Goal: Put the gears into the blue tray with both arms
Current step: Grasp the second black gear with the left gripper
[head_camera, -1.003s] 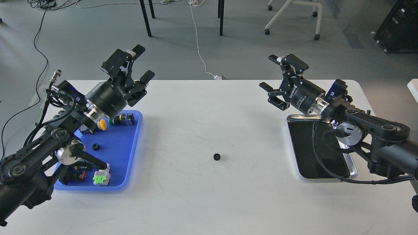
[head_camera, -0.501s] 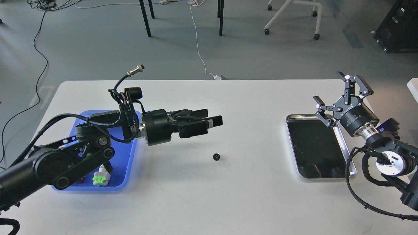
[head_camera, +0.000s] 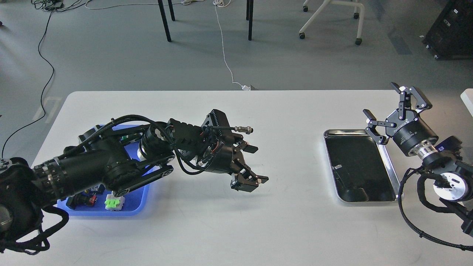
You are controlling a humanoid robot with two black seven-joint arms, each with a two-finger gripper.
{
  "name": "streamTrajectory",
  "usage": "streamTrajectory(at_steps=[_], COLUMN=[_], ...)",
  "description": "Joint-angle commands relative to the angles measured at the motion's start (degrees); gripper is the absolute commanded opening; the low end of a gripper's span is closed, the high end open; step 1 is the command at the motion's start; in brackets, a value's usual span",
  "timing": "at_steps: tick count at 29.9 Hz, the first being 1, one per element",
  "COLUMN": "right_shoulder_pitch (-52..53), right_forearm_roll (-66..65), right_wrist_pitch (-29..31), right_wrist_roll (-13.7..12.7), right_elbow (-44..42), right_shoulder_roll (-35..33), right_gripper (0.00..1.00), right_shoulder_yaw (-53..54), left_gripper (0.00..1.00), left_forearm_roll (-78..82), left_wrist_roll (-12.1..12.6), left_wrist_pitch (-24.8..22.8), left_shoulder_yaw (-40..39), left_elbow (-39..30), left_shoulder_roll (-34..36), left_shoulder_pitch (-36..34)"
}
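Observation:
My left arm reaches out over the blue tray (head_camera: 142, 199) to the middle of the table. There my left gripper (head_camera: 255, 165) points down at the tabletop, open, with one fingertip (head_camera: 252, 149) farther back and the other (head_camera: 259, 180) nearer. No gears show: the left gripper covers the table spot under it, and the left arm hides most of the blue tray. Above the table's right edge my right gripper (head_camera: 380, 99) is raised and open, holding nothing.
A silver-rimmed metal tray (head_camera: 394, 173) with a black inside lies at the right, below the right gripper. A green switch (head_camera: 114, 203) and a red-and-black one (head_camera: 88, 199) sit in the blue tray's near end. Chair and table legs stand on the floor beyond the table.
The left arm swung from above the blue tray to the table's middle and turned its gripper down over the lone gear's spot. The right arm drew back to the right.

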Motion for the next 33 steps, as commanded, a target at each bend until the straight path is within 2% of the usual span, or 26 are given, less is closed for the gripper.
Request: streamTrajectory(at_steps=[1,7,17,26,33], right_shoulder_pitch=[-0.03,-0.11,-0.38,-0.46,-0.64], right_forearm_roll=[0.00,0.00,0.00,0.00,0.00], right_wrist_pitch=[0.00,0.00,0.00,0.00,0.00], right_wrist_roll=[0.00,0.00,0.00,0.00,0.00], right_elbow=[0.09,0.09,0.00,0.09,0.00], right_shoulder_roll=[-0.30,-0.30,-0.30,-0.30,-0.66], right_gripper=[0.99,0.99,0.99,0.99,0.99], right_shoulder_yaw=[0.09,0.09,0.09,0.09,0.09], left_gripper=[0.94,0.91,0.71,0.69,0.60], left_forearm_roll=[0.00,0.00,0.00,0.00,0.00], left_wrist_roll=[0.01,0.01,0.01,0.01,0.01], left_wrist_pitch=[0.02,0.02,0.02,0.02,0.02], left_shoulder_yaw=[2.81,5.19,5.72,7.91,8.09], left_elbow=[3.85,7.19,11.06,11.32,11.85], left_shoulder_roll=[-2.95,-3.84,-4.71,-4.80,-4.45], left_shoulder_pitch=[-1.41,-1.51,-0.89,-0.54,0.34])
